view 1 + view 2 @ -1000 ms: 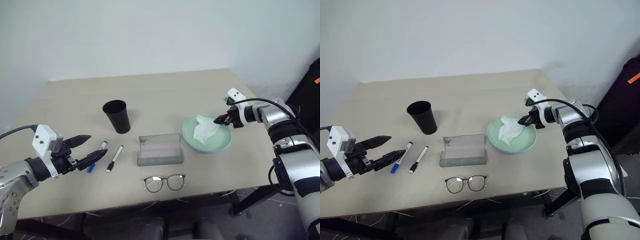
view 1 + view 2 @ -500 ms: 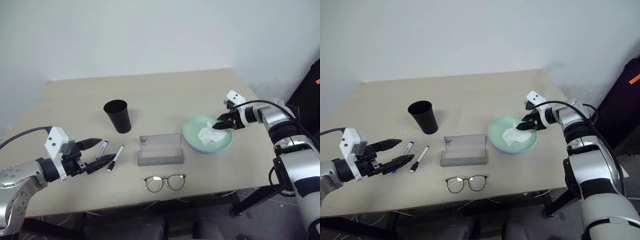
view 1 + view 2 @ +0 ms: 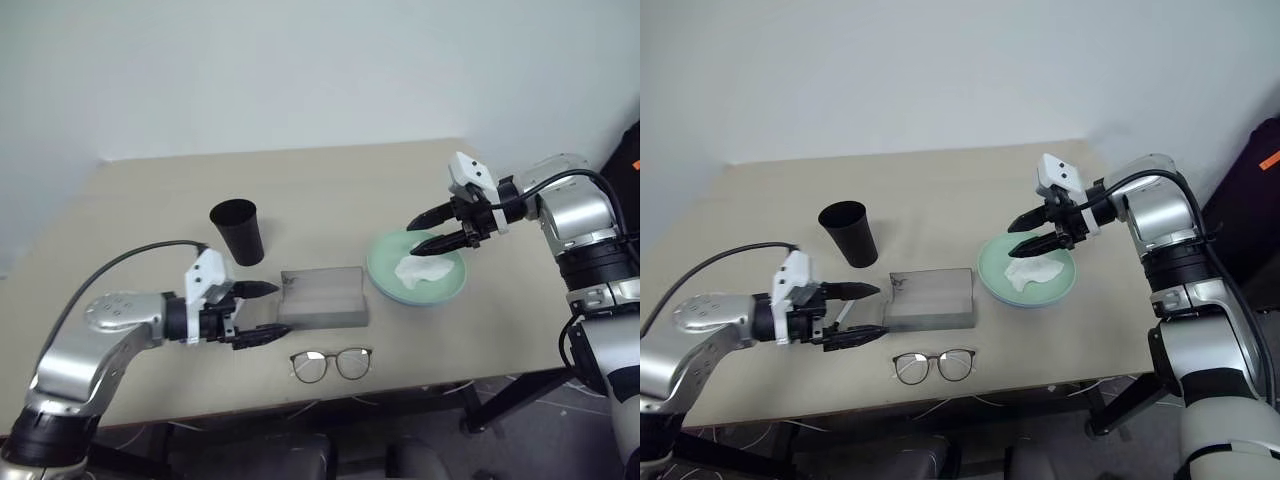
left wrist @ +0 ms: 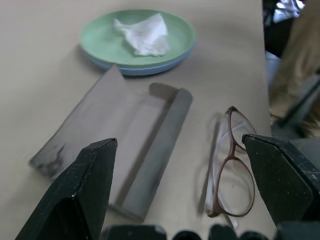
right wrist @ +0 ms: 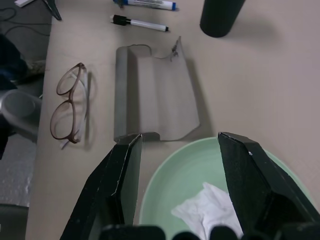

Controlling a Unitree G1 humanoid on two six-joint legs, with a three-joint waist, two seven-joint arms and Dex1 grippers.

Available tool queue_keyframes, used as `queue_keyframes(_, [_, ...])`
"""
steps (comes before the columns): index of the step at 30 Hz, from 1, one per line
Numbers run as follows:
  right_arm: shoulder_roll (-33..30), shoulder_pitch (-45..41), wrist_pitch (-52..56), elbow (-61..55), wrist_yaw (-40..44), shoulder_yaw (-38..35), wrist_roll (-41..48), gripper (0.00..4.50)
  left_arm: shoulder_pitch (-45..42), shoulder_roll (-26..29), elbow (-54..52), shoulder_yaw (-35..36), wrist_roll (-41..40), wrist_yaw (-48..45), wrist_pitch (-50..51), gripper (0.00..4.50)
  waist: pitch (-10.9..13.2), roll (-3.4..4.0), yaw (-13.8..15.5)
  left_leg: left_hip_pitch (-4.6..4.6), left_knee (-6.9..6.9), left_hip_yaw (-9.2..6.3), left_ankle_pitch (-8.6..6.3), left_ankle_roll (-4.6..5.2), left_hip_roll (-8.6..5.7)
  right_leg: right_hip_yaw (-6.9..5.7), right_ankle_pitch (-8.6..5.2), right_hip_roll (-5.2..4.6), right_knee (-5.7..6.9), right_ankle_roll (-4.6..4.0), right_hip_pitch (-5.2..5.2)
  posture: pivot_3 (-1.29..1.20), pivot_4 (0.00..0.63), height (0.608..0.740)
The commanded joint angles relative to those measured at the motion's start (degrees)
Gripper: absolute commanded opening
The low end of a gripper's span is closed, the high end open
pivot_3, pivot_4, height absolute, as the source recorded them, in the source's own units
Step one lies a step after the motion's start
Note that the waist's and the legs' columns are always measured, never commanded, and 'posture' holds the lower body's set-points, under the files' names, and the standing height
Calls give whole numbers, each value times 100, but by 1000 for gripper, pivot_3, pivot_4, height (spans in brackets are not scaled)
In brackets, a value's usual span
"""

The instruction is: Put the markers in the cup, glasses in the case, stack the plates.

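Observation:
My right gripper (image 3: 413, 237) is open and empty, hovering over the near-left rim of the mint green plate (image 3: 445, 285). That plate rests on the light blue plate (image 4: 135, 70). A crumpled white tissue (image 3: 419, 268) lies in the green plate. My left gripper (image 3: 270, 310) is open and empty, low over the table just left of the open grey case (image 3: 322, 297). The glasses (image 3: 331, 364) lie in front of the case. The black cup (image 3: 237, 232) stands upright behind my left gripper. Both markers, the blue one (image 5: 148, 4) and the white one (image 5: 140, 22), lie by the cup.
The table's front edge (image 3: 300, 405) runs close below the glasses. A black cable (image 3: 110, 275) loops off my left arm. The back half of the tabletop (image 3: 330, 180) is bare.
My right gripper opened, let the tissue drop into the green plate, and lifted up and back. My left arm swung right, past the markers, towards the case.

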Motion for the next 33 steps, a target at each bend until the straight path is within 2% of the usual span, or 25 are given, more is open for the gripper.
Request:
queue_keyframes(1, [-101,79,31,-393,32,72,196,2621,-351,-185,385,-458,317,-314,-327,4272,-1,-1,1,-2,-1,0,0,0,0,0,0,0,-2,1,-1,0,0,740])
queue_keyframes(7, [-324,353,-100,-818,32,317,143,2621,-812,-494,759,-1078,762,-638,-630,4272,0,-4,3,-8,1,1,0,1,-2,1,1,-3,-4,5,-2,0,0,740])
queue_keyframes(15, [-459,625,-347,-1080,2,434,8,2621,-1031,-503,615,-1563,1234,-1040,-981,4272,0,-5,1,-6,4,-1,0,1,-1,0,1,-3,-3,5,0,0,0,740])
queue_keyframes(33, [-461,810,-104,-1377,-216,366,59,2621,-1086,-1040,746,-2167,2011,-961,-1472,4272,0,-6,8,-7,14,-6,1,2,-1,-3,3,-2,-3,9,7,0,0,740])
